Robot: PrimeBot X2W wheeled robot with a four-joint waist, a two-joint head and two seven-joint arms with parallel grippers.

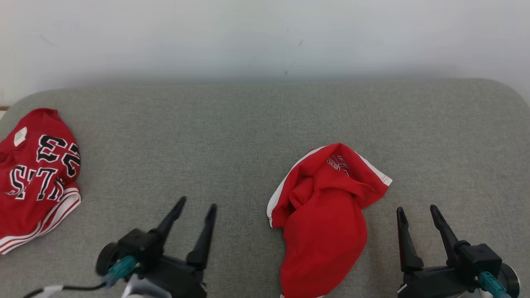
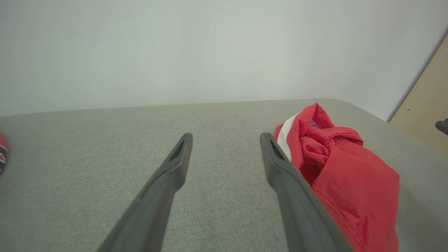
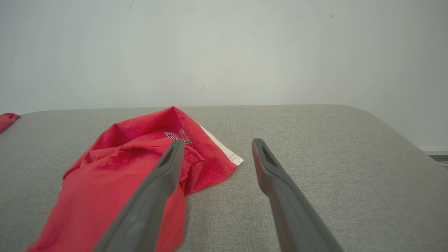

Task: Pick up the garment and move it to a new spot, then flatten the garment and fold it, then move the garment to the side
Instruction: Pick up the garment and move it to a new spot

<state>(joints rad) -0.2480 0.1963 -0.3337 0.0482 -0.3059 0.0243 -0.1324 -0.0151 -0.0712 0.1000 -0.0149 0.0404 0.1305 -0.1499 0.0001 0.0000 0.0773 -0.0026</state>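
On grey fabric surface (image 1: 248,124), crumpled red garment (image 1: 323,215), pale wall (image 1: 265,37) behind

Garment (image 1: 323,215) on cushion (image 1: 232,136), jersey (image 1: 37,174) leftward

The grey fabric counter (image 1: 232,132) carries a crumpled red garment (image 1: 327,215); a numbered red jersey (image 1: 37,174) lies well left of it.

Red jersey (image 1: 37,174), far left: big black number (image 1: 58,153) with white edge, upside down, reads 23. Black letters (image 1: 35,182) next to it, upside down, part lost in folds; S clear, whole word can't be read. Small white tag (image 1: 20,135) on it: too small to read.

Red garment (image 1: 323,215), middle: small black-white print (image 1: 339,162) near far edge, creased, can't be read.
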